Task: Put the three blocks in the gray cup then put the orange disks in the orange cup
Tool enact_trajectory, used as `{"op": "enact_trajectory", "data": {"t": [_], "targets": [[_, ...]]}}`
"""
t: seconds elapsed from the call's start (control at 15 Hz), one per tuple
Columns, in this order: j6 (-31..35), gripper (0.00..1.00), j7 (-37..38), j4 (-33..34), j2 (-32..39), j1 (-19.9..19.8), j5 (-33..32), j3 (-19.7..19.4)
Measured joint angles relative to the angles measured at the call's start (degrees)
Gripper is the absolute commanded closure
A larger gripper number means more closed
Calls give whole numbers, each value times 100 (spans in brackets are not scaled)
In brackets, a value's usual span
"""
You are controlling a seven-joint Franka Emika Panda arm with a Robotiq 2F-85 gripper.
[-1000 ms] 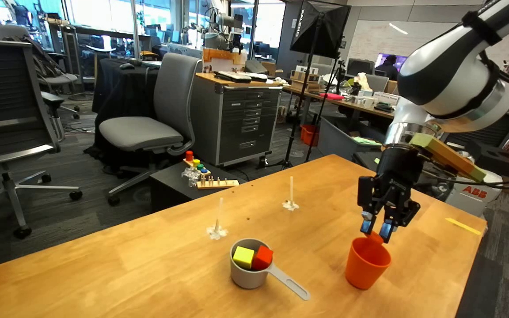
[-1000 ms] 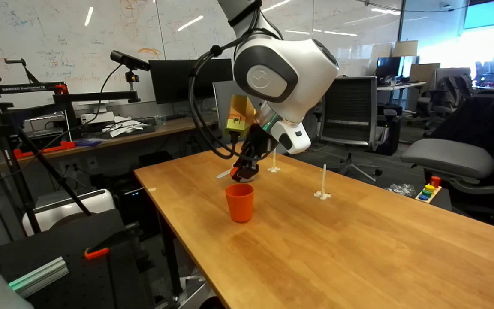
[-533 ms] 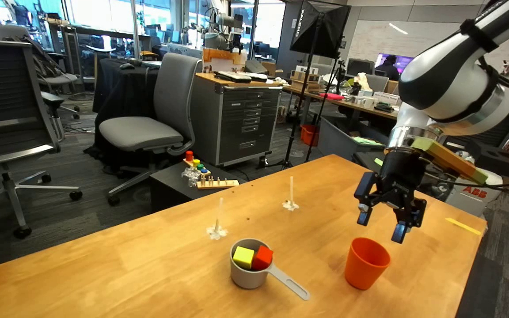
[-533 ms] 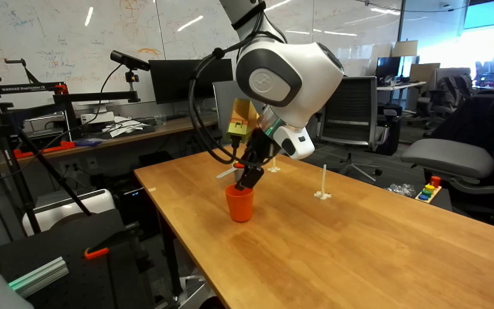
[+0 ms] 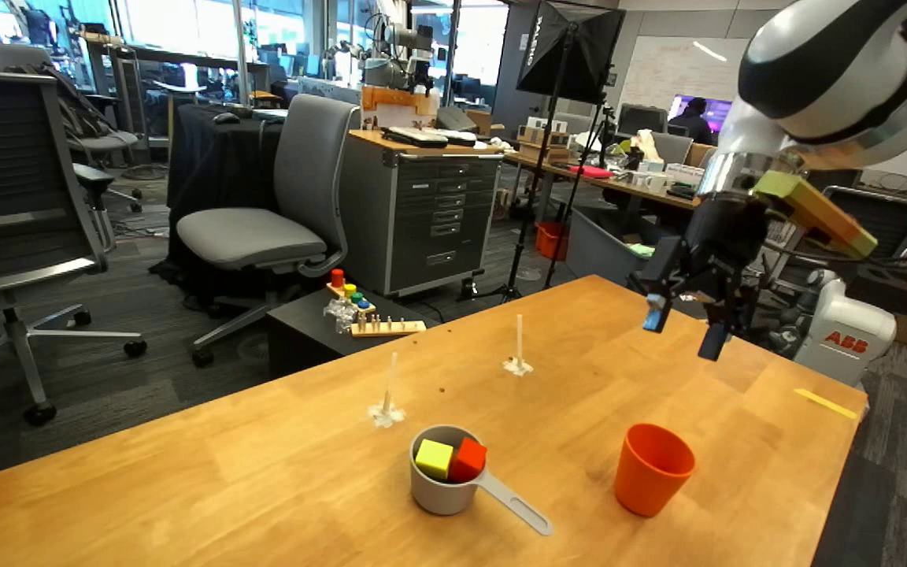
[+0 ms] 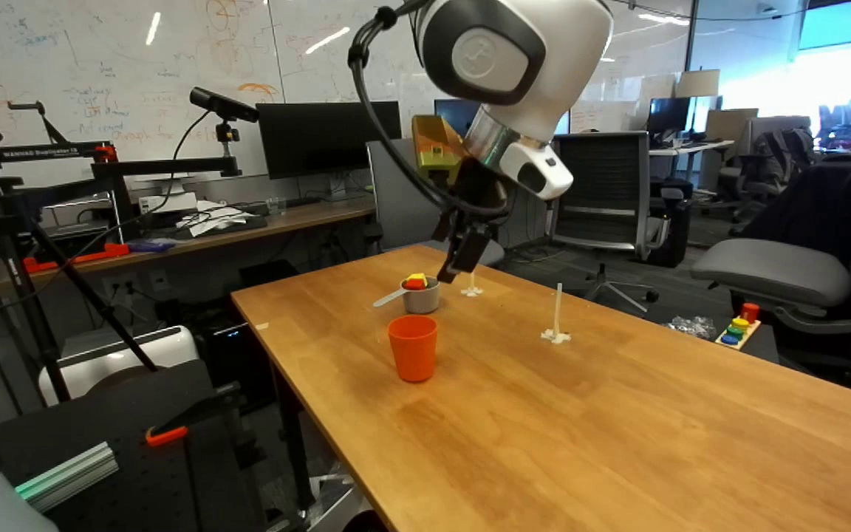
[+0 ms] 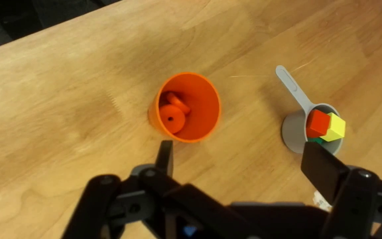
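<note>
Inside the orange cup (image 7: 205, 106), two orange disks (image 7: 173, 123) lie against one side; one leans on the wall. The gray cup (image 7: 293, 131) holds the red block (image 7: 318, 123) and the yellow-green block (image 7: 336, 128), with the green block (image 7: 316, 140) partly hidden beneath them. Both cups stand upright on the table in both exterior views. My gripper (image 7: 238, 145) is open, its fingers wide apart with only tabletop seen between them. It hangs in the air above the table, higher than the orange cup (image 5: 653, 472) and apart from both cups.
Two thin upright pegs (image 5: 520, 340) are fixed to the table (image 5: 280, 441) with white tape. The gray cup's handle (image 5: 516, 502) points toward the orange cup's side. A chair (image 6: 603, 192) and a cabinet (image 5: 442, 224) stand beyond the table.
A second ago the nearly closed gripper held an orange disk at the orange cup's rim. It has opened, the disk has left the fingers, and the arm has risen away from the cup.
</note>
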Motion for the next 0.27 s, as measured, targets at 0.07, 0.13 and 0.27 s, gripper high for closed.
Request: {"op": "enact_trajectory", "data": {"t": [0.07,0.13,0.27], "targets": [[-102,0,4,26,-170,0,-86,-13],[-193,0,16,32,-321,0,-136,-24],[-263,0,35,23,-482,0,-161,-30]]}}
